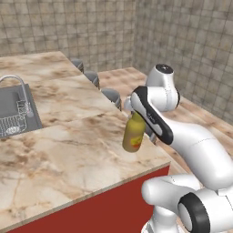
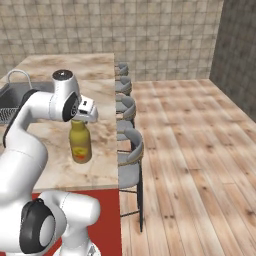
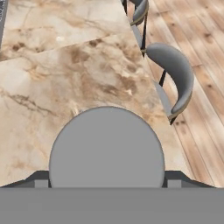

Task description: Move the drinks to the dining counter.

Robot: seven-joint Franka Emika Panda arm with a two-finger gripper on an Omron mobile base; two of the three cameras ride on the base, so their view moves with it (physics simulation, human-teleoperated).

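Observation:
A tall olive-yellow bottle (image 1: 133, 133) (image 2: 80, 145) with a red-yellow label stands upright over the dining counter (image 1: 68, 154) (image 2: 102, 165), close to its stool-side edge. My gripper (image 1: 129, 107) (image 2: 83, 116) (image 3: 106, 179) comes down on it from above and is shut on its grey cap (image 3: 106, 146), with a dark fingertip at each side of the cap. I cannot tell whether the bottle's base touches the marble top or hangs just above it.
An inset steel sink (image 1: 10, 102) with a curved faucet (image 1: 16, 81) and a wire rack lies at the counter's left. Grey round stools (image 2: 128, 150) (image 3: 175, 72) line the counter's edge beside the bottle. Wood floor (image 2: 190, 150) stretches beyond them to tiled walls.

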